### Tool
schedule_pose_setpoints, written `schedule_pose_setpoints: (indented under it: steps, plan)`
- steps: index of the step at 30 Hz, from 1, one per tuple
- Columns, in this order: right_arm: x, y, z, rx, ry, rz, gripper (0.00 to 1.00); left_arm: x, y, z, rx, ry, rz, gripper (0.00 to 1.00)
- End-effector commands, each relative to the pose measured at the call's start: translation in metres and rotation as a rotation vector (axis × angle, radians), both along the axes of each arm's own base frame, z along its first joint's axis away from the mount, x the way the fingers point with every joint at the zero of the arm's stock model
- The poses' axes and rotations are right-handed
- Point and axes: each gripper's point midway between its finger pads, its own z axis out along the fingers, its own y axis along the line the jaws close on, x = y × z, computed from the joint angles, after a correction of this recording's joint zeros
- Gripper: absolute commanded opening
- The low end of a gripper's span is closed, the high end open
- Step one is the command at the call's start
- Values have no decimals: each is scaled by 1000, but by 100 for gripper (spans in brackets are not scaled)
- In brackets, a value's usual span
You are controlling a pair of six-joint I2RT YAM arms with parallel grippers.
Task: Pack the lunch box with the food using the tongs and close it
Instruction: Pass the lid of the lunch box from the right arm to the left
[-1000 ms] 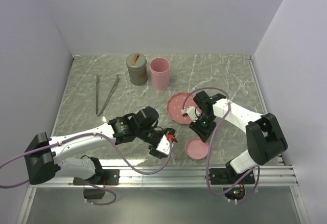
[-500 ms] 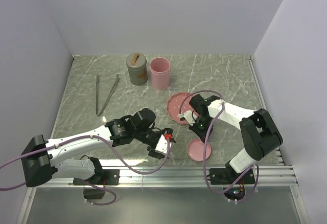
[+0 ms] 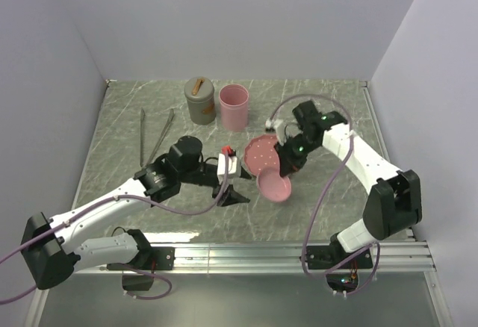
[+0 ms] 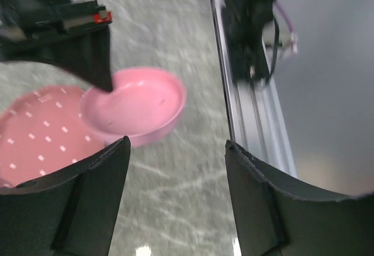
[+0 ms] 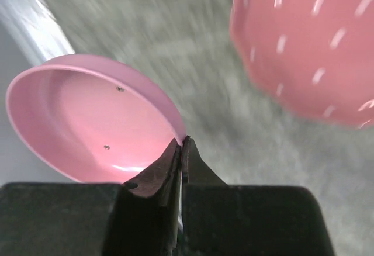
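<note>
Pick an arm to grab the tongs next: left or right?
Left, probably. The left gripper is open and empty, and the tongs lie on its side of the table. The right gripper is shut on the rim of the pink lid, so it is busy.

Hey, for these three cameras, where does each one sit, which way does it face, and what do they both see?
Top external: above and behind the arm bases, looking down at the table; both arms show whole.
Left wrist: on the left arm, looking past the open left gripper at the pink lid and the near rail.
Right wrist: on the right arm, looking along the right gripper, shut on the lid's rim.
Shared: all three show the lid and dotted plate.
</note>
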Motion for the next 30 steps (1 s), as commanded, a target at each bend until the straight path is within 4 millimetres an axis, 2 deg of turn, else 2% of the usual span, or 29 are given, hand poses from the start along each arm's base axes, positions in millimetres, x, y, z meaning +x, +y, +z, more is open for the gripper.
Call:
schedule_pose_setpoints:
  steps: [1, 2, 5, 6, 7, 8, 9, 11, 12, 13, 17, 23, 26, 29, 30]
  plan:
    - [2, 33, 66, 325, 39, 14, 0, 5, -7, 76, -194, 10, 42, 71]
    - [7, 42, 83, 404, 54, 13, 0, 8, -6, 85, -214, 19, 60, 72]
    - [23, 45, 109, 532, 72, -9, 0, 10, -4, 124, -284, -50, 54, 71]
    - [18, 50, 127, 633, 117, 5, 0, 14, -3, 144, -320, -74, 71, 71]
    - [23, 48, 133, 681, 142, -7, 0, 17, -2, 155, -343, -81, 85, 72]
    - [24, 50, 146, 737, 149, 8, 0, 19, -1, 166, -369, -52, 94, 72]
    - [19, 52, 159, 803, 175, 30, 0, 25, 3, 183, -400, -60, 116, 72]
    - [22, 51, 170, 868, 153, 62, 0, 34, 8, 201, -450, -35, 150, 72]
    - [18, 52, 182, 928, 191, 59, 0, 37, 10, 209, -469, -30, 163, 72]
    - [19, 51, 185, 960, 204, 51, 0, 40, 12, 215, -489, -12, 181, 72]
    - [15, 49, 193, 1003, 187, 62, 0, 57, 21, 230, -530, 72, 249, 72]
    - [17, 46, 221, 1041, 46, 128, 0, 69, 24, 221, -563, 346, 286, 72]
    - [27, 48, 240, 1044, 7, 152, 0, 74, 20, 223, -598, 384, 273, 72]
    - [48, 52, 258, 1042, 13, 153, 0, 98, 22, 241, -677, 414, 307, 72]
    - [61, 54, 257, 1038, 43, 138, 0, 107, 22, 245, -692, 434, 322, 72]
